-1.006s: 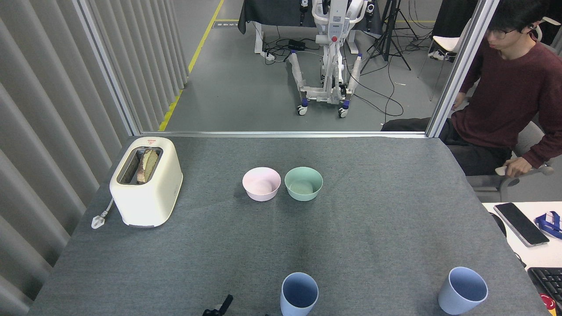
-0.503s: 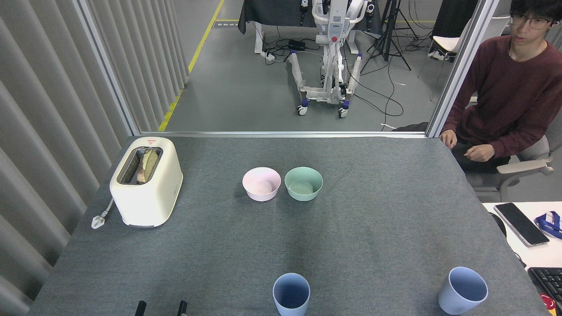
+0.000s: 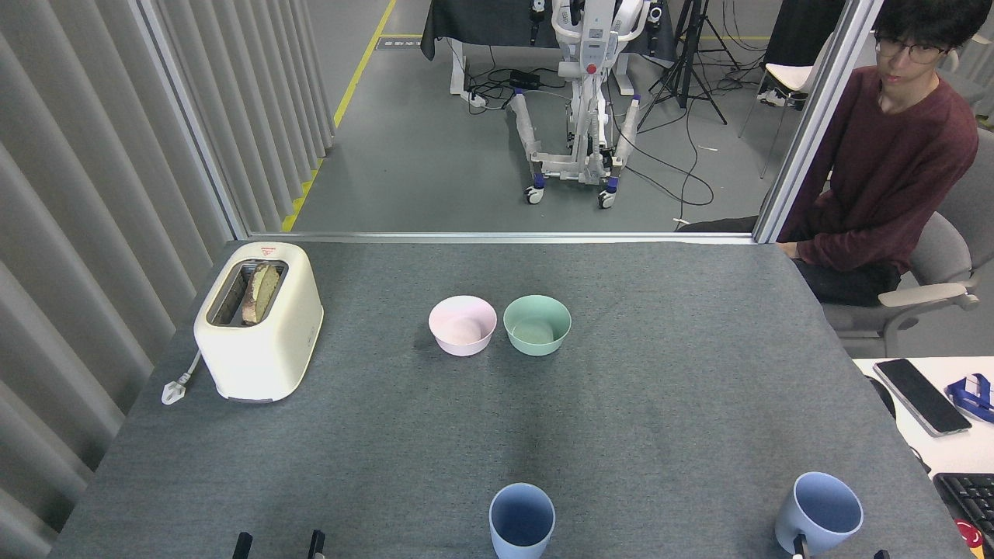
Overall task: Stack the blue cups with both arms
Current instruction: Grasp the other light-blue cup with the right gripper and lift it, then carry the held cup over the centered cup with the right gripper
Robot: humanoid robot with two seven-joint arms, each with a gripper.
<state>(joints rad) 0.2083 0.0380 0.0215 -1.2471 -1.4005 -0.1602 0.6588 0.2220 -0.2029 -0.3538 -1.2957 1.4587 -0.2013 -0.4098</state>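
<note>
Two pale-blue cups stand upright near the table's front edge, one in the middle [image 3: 522,520] and one at the right [image 3: 819,514]. Only the tips of my left gripper [image 3: 278,546] show at the bottom edge, two black fingers set well apart, open and empty, far to the left of the middle cup. My right gripper [image 3: 839,552] just pokes in at the bottom right, open. One white-tipped finger [image 3: 797,546] overlaps the right cup's lower wall and the other shows right of it.
A cream toaster [image 3: 258,320] with bread and its plug sits at the left. A pink bowl [image 3: 462,324] and a mint-green bowl [image 3: 536,324] stand mid-table. A person in a maroon sweater [image 3: 885,178] sits past the far right corner. A phone [image 3: 921,396] and keyboard lie on the side desk.
My left gripper moved left along the bottom edge and now shows two spread fingers. Right gripper tips have appeared by the right cup. The middle cup shifted slightly left. The person shifted left.
</note>
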